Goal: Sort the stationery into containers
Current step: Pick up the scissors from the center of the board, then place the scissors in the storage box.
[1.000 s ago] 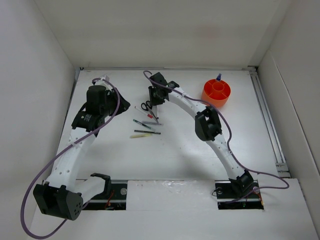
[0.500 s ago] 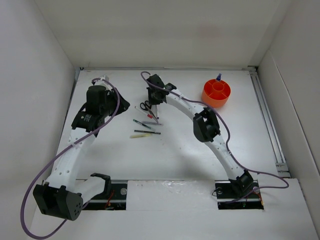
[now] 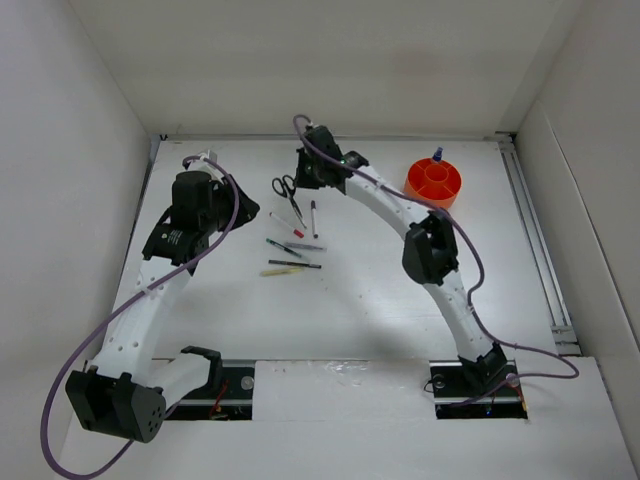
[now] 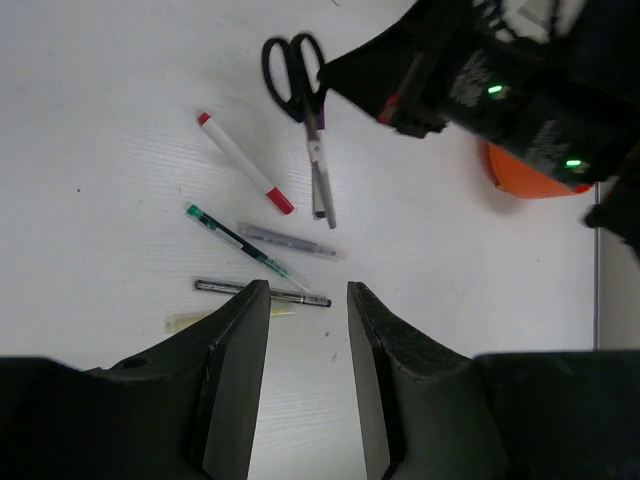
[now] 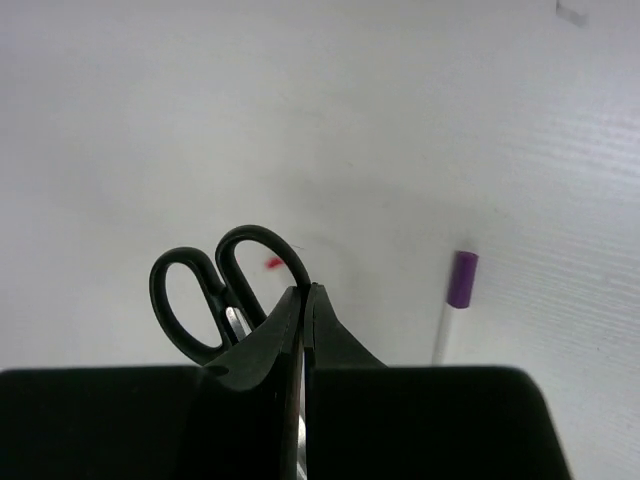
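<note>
Top view: we see the right gripper [image 3: 301, 180] with its jaws pressed together beside the scissors [image 3: 284, 186]. The orange organiser [image 3: 415, 190] is well apart, at right.
Left wrist: the left gripper [image 4: 308, 290] is partly open and empty, above a dark pen [image 4: 300, 297].
Right wrist: the fingertips [image 5: 295, 300] meet a scissor loop. It is gripped.

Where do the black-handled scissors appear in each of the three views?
Top external: scissors in the upper middle.
Left wrist: scissors at the top, slightly left of centre, handles uppermost.
Right wrist: handles left of centre, just above the shut right gripper.
Shared landmark: the purple-capped pen, close beside the scissors in all three.
</note>
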Tool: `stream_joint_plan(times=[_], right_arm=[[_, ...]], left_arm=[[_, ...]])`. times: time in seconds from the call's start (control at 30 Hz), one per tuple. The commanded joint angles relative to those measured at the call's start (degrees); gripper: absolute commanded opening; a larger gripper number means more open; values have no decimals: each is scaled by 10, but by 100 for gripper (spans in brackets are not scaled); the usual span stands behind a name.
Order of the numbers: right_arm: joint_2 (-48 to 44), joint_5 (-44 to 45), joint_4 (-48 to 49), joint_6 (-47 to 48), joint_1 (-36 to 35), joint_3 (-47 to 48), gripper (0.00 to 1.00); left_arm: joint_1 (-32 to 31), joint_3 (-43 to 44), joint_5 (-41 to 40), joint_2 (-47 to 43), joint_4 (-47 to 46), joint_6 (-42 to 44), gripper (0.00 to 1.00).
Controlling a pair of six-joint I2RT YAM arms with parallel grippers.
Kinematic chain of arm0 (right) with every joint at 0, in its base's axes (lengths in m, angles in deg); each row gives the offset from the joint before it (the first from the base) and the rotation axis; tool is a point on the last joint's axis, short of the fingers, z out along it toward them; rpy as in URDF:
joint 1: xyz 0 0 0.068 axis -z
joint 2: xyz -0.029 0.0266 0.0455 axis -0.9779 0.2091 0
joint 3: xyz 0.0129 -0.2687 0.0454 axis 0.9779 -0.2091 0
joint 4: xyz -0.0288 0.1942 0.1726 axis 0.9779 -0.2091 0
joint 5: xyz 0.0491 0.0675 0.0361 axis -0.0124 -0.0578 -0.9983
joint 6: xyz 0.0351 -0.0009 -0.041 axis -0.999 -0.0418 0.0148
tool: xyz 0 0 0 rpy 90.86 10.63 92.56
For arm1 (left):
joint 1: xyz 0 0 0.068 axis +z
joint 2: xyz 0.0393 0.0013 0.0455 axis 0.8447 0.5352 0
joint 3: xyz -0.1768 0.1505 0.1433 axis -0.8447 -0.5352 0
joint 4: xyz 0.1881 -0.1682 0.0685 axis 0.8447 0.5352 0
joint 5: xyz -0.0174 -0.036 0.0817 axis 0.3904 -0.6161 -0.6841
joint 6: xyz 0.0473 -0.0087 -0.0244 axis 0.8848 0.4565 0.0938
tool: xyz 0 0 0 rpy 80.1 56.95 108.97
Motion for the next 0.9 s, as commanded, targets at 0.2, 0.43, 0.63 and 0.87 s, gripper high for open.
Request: stream_joint_plan(times=[0.2, 0.43, 0.63, 0.87], right_arm=[[-256, -29, 116, -67, 130, -60, 0], [-387, 66, 109, -85, 315, -178, 0], [-426, 123, 108, -113, 432, -268, 0], [-413, 128, 120, -113, 469, -309, 0]], left_arm=[[-7, 3, 15, 7, -50, -3, 33], [-14, -15, 34, 23, -79, -14, 33], [-14, -9, 34, 34, -84, -2, 33], [-14, -9, 46, 56, -103, -2, 33]])
